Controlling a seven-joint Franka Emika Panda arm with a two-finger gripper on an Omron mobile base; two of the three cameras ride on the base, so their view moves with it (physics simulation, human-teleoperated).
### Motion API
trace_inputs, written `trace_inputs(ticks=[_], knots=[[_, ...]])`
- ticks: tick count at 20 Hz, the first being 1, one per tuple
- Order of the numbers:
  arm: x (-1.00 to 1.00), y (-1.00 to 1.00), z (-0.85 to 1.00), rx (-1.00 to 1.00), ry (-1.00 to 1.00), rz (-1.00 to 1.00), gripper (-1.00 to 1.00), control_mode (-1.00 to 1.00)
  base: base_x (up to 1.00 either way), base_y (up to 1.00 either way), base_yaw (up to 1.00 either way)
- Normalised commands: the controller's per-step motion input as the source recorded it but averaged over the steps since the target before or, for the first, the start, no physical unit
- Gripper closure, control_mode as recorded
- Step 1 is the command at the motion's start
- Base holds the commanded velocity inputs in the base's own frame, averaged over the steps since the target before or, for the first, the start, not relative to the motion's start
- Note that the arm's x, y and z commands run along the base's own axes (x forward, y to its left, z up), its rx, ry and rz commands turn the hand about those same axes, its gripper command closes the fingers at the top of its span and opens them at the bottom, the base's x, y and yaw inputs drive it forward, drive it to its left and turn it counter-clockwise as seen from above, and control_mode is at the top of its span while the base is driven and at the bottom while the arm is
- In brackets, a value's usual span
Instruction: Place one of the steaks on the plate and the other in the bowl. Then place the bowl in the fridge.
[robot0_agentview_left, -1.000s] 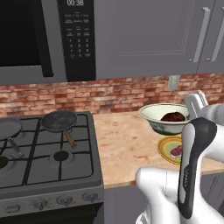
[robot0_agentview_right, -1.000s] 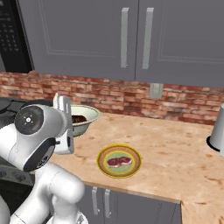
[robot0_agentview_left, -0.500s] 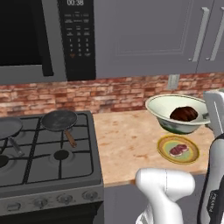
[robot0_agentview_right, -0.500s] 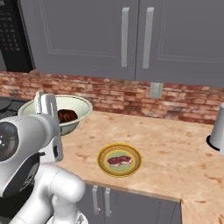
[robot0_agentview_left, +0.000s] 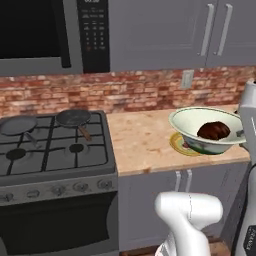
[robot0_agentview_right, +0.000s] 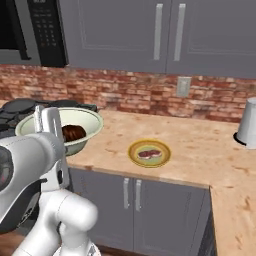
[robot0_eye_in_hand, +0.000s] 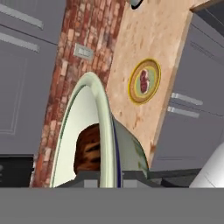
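On the gas stove (robot0_agentview_left: 50, 145) at the left sit two dark frying pans (robot0_agentview_left: 74, 118). Right of it the gripper (robot0_eye_in_hand: 109, 177) pinches the cream bowl's (robot0_agentview_left: 206, 131) rim, holding it above the counter's (robot0_agentview_right: 200, 155) near edge — brown-red steak (robot0_agentview_left: 213, 131) inside. Further right, the yellow plate (robot0_agentview_right: 149, 153) carries the marbled red steak (robot0_agentview_right: 149, 153).

Item count: two steaks, one dark (robot0_agentview_left: 213, 130) and one red (robot0_agentview_right: 149, 153); one bowl (robot0_agentview_left: 186, 124); one plate (robot0_agentview_right: 134, 153); two frying pans (robot0_agentview_left: 73, 117); one microwave (robot0_agentview_left: 50, 35).
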Motion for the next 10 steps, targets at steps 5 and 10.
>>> trace_inputs(ticks=[5,10], knots=[[0.00,0.00,0.00,0.00,0.00,0.00,1.00,1.00,-1.00,0.06,0.00],[0.00,0.00,0.00,0.00,0.00,0.00,1.00,1.00,-1.00,0.25,0.02]])
